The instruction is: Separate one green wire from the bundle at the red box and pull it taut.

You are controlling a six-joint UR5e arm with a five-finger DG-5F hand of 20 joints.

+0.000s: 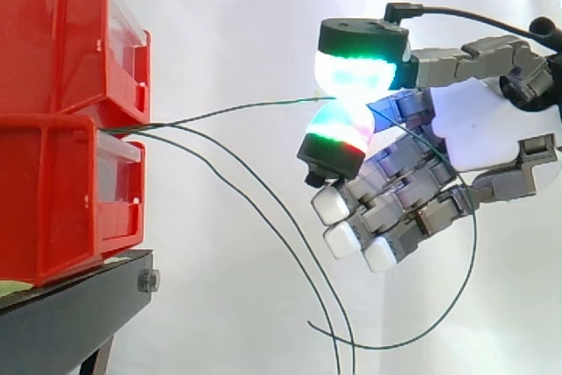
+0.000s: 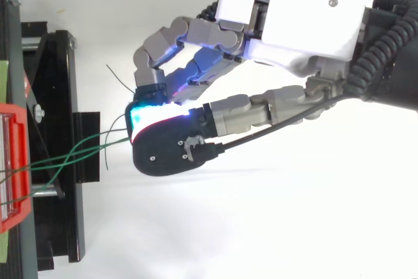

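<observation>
So the robot hand (image 1: 474, 125) has one thin green wire (image 1: 226, 109) pinched between two of its glowing pads (image 1: 360, 68). The pad on top is lit green and white, the one under it green and red. The rest of its fingers are curled in underneath with white tips, and as far as I can see they hold nothing. The hand sits well out past the right edge of the black stand (image 1: 70, 313), roughly level with the seam between the two stacked red plastic bins (image 1: 61, 199).

The pinched wire comes out right at that seam, at the top front of the lower bin. It runs across to the pads in a nearly straight line, with just a slight bow.

The other loose green wires (image 1: 263, 204) leave the same spot but droop away below it. They hang down past the stand's right edge toward the bottom of the side view. The held wire's free end loops across the front of the hand and curls back under it. So the held one is clearly apart from the rest.

From above, the wires cross each other over the stand on their way to the hand (image 2: 294, 11). There's a plain white curtain (image 1: 219, 6) behind it all.
</observation>
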